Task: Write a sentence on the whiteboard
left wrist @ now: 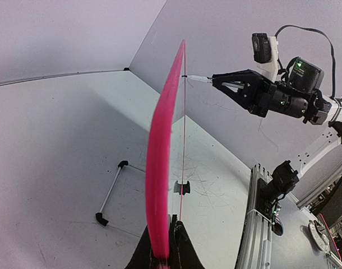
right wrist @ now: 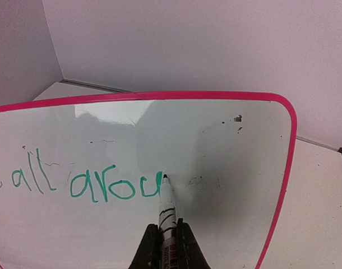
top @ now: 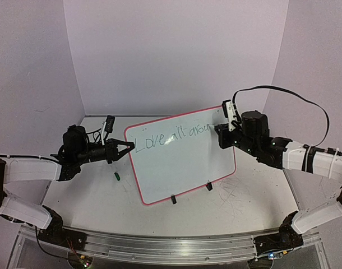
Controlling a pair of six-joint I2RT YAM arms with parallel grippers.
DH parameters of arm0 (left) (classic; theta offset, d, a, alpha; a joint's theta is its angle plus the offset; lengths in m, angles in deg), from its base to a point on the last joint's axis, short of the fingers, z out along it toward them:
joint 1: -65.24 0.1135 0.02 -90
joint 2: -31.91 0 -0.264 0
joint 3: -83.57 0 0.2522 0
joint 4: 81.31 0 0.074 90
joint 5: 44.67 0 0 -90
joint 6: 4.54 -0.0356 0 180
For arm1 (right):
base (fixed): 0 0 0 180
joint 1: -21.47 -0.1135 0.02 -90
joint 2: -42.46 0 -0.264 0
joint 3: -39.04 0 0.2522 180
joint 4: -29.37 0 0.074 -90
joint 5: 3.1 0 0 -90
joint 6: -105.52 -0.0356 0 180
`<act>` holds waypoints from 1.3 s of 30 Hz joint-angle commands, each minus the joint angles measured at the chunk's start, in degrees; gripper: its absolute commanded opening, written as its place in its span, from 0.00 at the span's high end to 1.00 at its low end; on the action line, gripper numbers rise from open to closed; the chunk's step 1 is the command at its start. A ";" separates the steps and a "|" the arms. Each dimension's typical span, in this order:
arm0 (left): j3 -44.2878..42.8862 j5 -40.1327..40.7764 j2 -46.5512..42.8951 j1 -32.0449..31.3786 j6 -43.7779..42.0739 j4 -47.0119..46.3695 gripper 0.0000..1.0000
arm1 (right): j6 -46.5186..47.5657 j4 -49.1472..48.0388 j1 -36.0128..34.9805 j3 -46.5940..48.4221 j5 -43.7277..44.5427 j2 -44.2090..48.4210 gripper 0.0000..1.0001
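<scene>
The whiteboard [top: 182, 168], glossy white with a red-pink rim, stands tilted on the table. My left gripper [top: 129, 147] is shut on its left edge, and the left wrist view shows that rim [left wrist: 160, 168] edge-on between the jaws of the left gripper [left wrist: 170, 225]. The sentence [top: 172, 136] in thin green reads "Love all arou". In the right wrist view its end [right wrist: 115, 186] shows as "all arou". My right gripper [right wrist: 166, 224] is shut on a white marker [right wrist: 167, 206], whose tip touches the board just right of the "u". The right gripper [top: 222, 133] is at the board's upper right.
A small green cap [top: 118, 176] lies on the table below the left gripper. Two black clips [top: 173, 199] [top: 209, 186] sit on the board's lower edge. A white rod with black ends [left wrist: 111, 194] lies behind the board. Grey scribbles [top: 232, 196] mark the tabletop. A metal rail [top: 171, 246] runs along the near edge.
</scene>
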 commanded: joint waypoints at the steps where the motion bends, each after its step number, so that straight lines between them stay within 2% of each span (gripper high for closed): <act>1: 0.64 2.06 -0.14 0.21 -5.30 5.12 1.00 | -0.17 -1.71 0.17 1.76 2.12 0.04 1.00; 21: 0.62 2.05 -0.06 0.23 -5.30 5.12 1.00 | -2.90 1.37 0.21 -3.22 0.28 2.71 1.00; 39: 0.35 1.97 -0.22 0.20 -5.11 5.21 1.00 | -1.39 -2.61 0.21 1.75 1.77 -0.78 1.00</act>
